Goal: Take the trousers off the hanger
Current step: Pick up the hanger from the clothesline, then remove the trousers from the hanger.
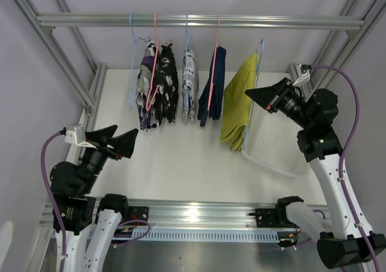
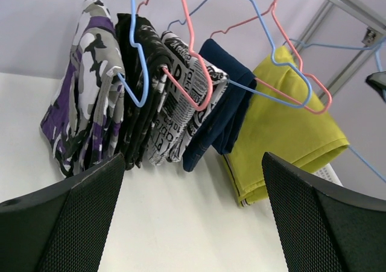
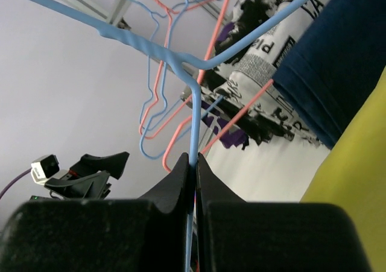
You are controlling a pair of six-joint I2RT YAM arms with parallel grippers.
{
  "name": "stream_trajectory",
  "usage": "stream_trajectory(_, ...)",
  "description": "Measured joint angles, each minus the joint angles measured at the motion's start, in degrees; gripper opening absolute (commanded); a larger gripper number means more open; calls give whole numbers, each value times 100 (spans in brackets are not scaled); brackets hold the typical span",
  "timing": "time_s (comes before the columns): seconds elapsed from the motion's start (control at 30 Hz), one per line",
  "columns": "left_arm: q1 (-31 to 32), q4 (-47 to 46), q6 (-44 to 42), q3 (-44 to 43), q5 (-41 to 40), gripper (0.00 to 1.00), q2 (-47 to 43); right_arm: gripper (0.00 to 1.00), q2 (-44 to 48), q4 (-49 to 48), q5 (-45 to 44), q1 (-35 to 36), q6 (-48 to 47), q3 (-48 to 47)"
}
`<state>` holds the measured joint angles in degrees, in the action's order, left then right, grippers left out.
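Note:
Four folded trousers hang on wire hangers from the top rail [image 1: 199, 22]: purple camouflage [image 1: 145, 100], black patterned [image 1: 166, 91], black-and-white print [image 1: 190, 85] and navy. My right gripper [image 1: 256, 94] is shut on the blue hanger [image 3: 193, 127] that carries the yellow-green trousers [image 3: 356, 211], pinching its wire between the fingertips. My left gripper [image 1: 123, 142] is open and empty, low at the left, facing the row of trousers. The left wrist view shows the yellow-green pair [image 2: 289, 133] and the navy pair [image 2: 223, 115] beyond the open fingers [image 2: 66, 218].
A white mesh tray [image 1: 277, 148] lies on the table at the right, under the right arm. Aluminium frame posts stand at both sides. Pink and blue hangers [image 2: 193, 73] crowd together along the rail.

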<state>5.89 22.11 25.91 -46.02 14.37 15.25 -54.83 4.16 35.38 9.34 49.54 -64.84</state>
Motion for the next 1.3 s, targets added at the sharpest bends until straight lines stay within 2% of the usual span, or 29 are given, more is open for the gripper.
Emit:
stream_trajectory(0.27,24,129,-2,0,131,99,96,0,612,328,-1174,647,-33,378)
stream_trajectory(0.4,398,245,-9,-116,-46,100,533,0,750,470,-1655,870,-48,380)
stream_trajectory(0.53,1353,398,-107,-614,-570,99,1294,0,754,605,-1982,968,-81,378)
stream_trajectory(0.7,3062,302,-492,-835,-1495,100,1709,0,835,879,-2286,1001,-109,361)
stream_trajectory(0.87,4087,173,-601,-577,-2389,99,1700,0,1064,1145,-2588,1010,-133,361)
stream_trajectory(1.0,5025,-157,-647,7,-3340,99,1738,0,1156,1209,-2656,1010,-129,361)
stream_trajectory(1.13,5685,-813,-870,474,-4127,99,2142,0,1119,1237,-2621,1010,-59,361)
stream_trajectory(1.3,6008,-2120,-1384,1001,-4747,99,2796,0,1047,1523,-2599,1010,-13,201)
